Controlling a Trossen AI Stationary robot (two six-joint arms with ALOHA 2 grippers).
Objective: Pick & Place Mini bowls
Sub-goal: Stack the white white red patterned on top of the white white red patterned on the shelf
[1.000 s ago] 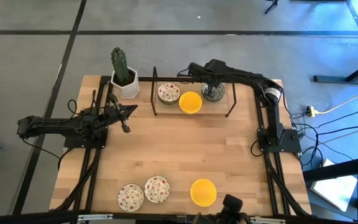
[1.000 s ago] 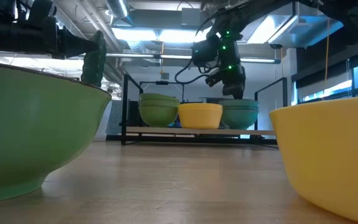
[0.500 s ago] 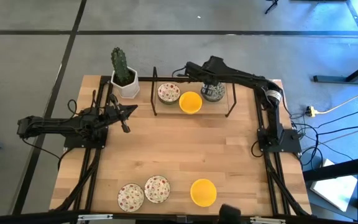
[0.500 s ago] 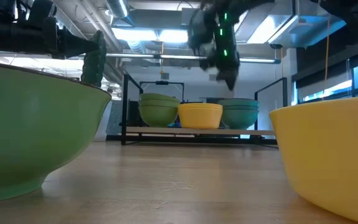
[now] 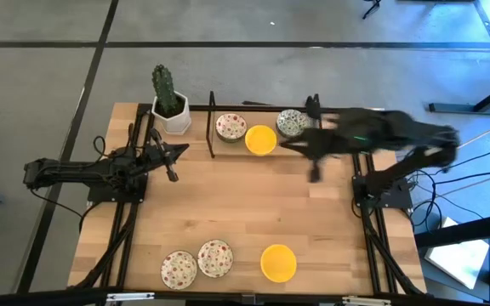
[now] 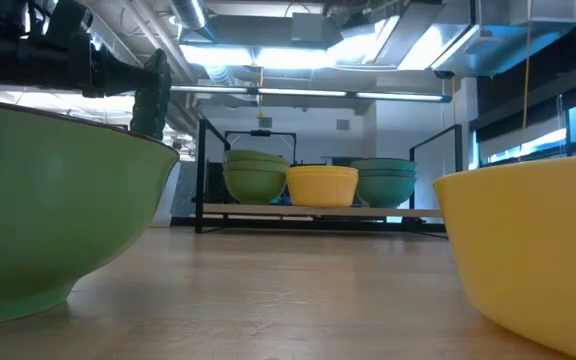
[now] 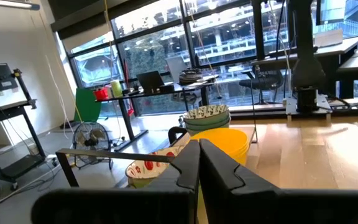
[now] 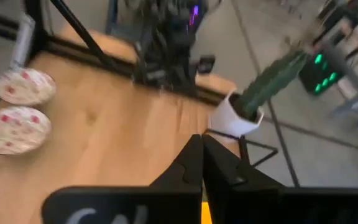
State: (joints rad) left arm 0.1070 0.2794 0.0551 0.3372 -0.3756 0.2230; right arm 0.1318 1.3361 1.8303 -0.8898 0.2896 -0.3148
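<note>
Three stacks of two mini bowls stand on their bases in a row on a black rack (image 5: 317, 144) at the table's far side: a red-speckled one (image 5: 231, 127), a yellow one (image 5: 261, 139) and a blue-green patterned one (image 5: 292, 122). Two red-speckled bowls (image 5: 179, 269) (image 5: 215, 257) and a yellow bowl (image 5: 278, 262) sit near the front edge. My right gripper (image 5: 292, 146), blurred, hangs shut and empty high above the table, near the rack's right end; its shut fingers (image 8: 197, 165) show in the right wrist view. My left gripper (image 5: 179, 150) waits shut at the left, pointing at the rack.
A cactus in a white pot (image 5: 171, 110) stands at the far left corner beside the rack. The wide middle of the wooden table (image 5: 245, 204) lies bare between the rack and the front bowls. Cables run along the table's right side.
My right gripper has risen from just over the blue-green bowls on the rack. It has swung fast up and toward the table's right and near side, tipping from pointing down to nearer level. The bowls stay on the rack.
</note>
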